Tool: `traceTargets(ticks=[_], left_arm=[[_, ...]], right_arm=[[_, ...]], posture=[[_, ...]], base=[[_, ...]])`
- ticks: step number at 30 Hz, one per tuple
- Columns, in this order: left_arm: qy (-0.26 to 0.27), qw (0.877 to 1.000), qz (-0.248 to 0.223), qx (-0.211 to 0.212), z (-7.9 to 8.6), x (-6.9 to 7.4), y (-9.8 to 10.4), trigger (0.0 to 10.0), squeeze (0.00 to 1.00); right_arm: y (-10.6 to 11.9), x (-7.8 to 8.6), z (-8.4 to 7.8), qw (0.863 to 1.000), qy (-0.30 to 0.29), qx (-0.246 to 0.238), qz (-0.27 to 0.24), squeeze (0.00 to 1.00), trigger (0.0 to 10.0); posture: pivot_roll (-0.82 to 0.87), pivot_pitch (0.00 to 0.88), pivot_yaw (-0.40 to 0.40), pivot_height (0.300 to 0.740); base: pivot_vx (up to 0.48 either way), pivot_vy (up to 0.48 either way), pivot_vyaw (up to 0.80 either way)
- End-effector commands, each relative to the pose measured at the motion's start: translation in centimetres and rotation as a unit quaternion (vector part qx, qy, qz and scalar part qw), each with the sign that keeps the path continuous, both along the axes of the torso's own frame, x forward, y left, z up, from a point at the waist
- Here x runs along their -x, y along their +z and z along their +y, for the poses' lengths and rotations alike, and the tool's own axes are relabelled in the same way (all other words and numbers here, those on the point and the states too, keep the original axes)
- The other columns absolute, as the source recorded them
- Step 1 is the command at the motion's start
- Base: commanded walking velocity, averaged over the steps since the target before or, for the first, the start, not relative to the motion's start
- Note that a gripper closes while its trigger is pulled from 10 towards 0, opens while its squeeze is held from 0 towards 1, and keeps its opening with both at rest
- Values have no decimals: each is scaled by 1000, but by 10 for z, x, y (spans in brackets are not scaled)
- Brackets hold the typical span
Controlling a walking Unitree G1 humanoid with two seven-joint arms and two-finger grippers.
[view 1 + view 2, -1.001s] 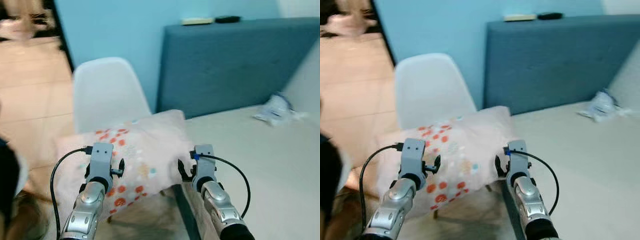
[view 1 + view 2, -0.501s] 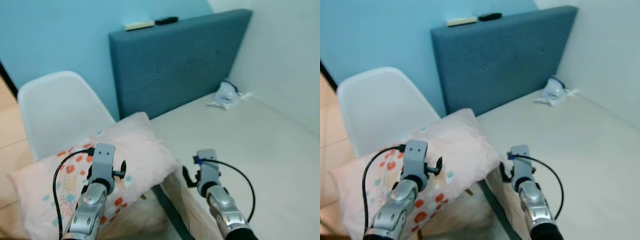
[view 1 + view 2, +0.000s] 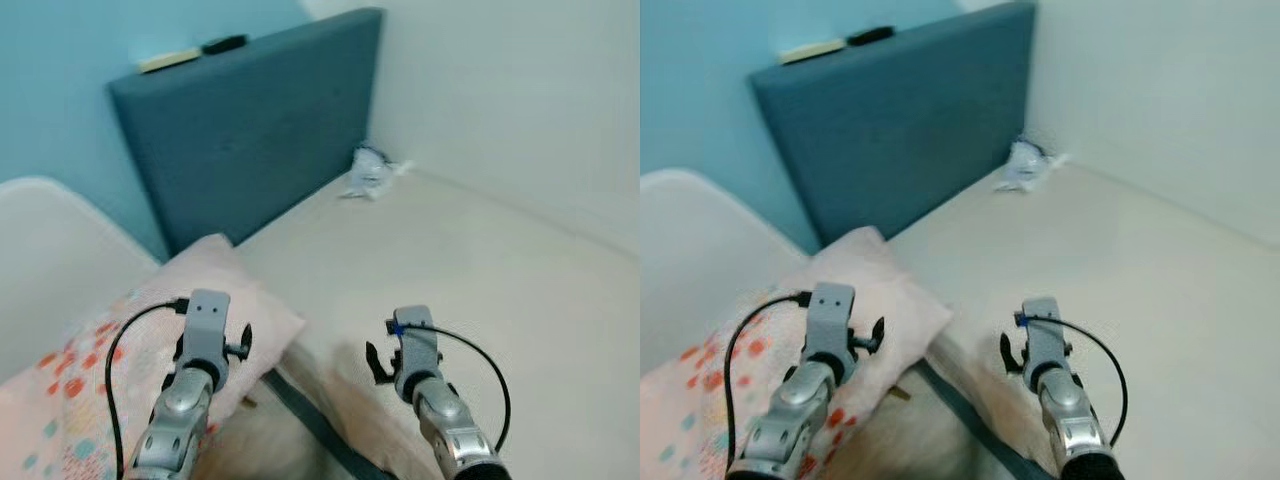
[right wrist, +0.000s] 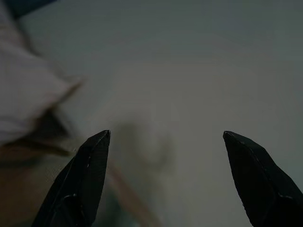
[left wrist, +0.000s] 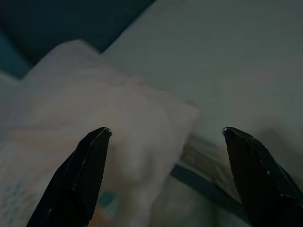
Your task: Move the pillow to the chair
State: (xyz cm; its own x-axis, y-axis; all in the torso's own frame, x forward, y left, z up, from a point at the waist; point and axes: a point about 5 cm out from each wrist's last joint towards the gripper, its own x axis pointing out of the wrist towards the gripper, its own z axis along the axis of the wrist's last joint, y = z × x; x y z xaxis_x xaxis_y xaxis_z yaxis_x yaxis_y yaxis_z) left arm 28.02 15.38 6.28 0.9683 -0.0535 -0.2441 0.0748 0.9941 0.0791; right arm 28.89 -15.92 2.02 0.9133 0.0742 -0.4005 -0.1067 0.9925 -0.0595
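Bedroom corner: pale blue wall, dark blue headboard [image 3: 250, 120], bare cream mattress [image 3: 470, 260] with a crumpled white bag [image 3: 368, 172] near the headboard.

Item: pillow [image 3: 120, 340], pink with red and teal spots, lying on the white chair [image 3: 50, 250] beside the mattress edge.

Handling, judged: light, soft, yielding; likely to sag and slip from a shallow pinch. Best taken deep at a corner or along a bunched edge.

Left gripper [image 5: 163, 137]: fingers spread, holding nothing, over the pillow's corner.

Right gripper [image 4: 165, 139]: fingers spread, holding nothing, over the mattress.
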Motion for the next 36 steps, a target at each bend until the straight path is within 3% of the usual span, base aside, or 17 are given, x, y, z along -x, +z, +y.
traceTargets(ticks=[1,18,36], left_arm=[[1,1000,7,-10,5,1,-3,10000,0],[8,1000,4,-14,14,-4,-1,10000,0],[25,999,17,19,-4,8,-13,10000,0]], right_arm=[[-5,4,4,1000,2,0,12,0,10000],[-6,6,-5,1000,-21,3,19,0,10000],[-2,7,-20,999,4,40,24,0,10000]], posture=[[18,71,12,740],[14,70,17,740],[-13,107,-69,740]], base=[[0,0,-800],[0,0,-800],[0,0,-800]])
